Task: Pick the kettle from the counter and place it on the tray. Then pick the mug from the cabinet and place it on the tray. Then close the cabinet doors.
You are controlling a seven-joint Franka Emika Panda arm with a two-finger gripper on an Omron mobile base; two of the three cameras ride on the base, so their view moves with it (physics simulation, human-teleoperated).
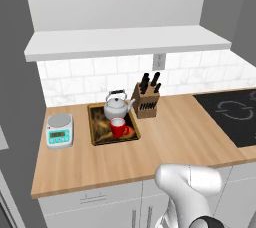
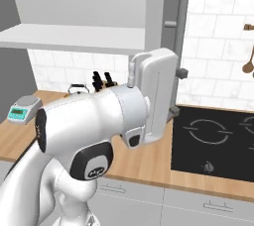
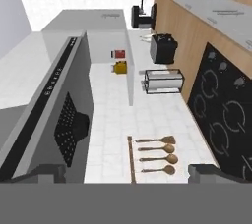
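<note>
A light wooden counter (image 1: 165,137) is seen running beneath a white-tiled wall, with a pale wall cabinet (image 1: 125,42) mounted above it and a black stovetop (image 1: 232,114) set in at the right end. The dark tray (image 1: 96,132) is placed on the counter toward the left. The silver kettle (image 1: 116,106) stands upright at the tray's back edge, and the red mug (image 1: 118,127) is set upright inside the tray just in front of the kettle. A white-and-teal scale (image 1: 60,130) is seen left of the tray, apart from it. A wooden knife block (image 1: 146,101) is found just right of the kettle. The cabinet front is seen standing open in the left base view.

In the right base view a grey cabinet door (image 2: 168,17) with a vertical bar handle (image 2: 181,46) is noted above and behind the raised arm. In the hand view the gripper (image 3: 127,171) is shown with its two dark fingertips (image 3: 209,171) set far apart, nothing between them. Four wooden spoons (image 3: 157,155) hung on the tiled wall are seen beyond the tips, the stovetop beside them.
</note>
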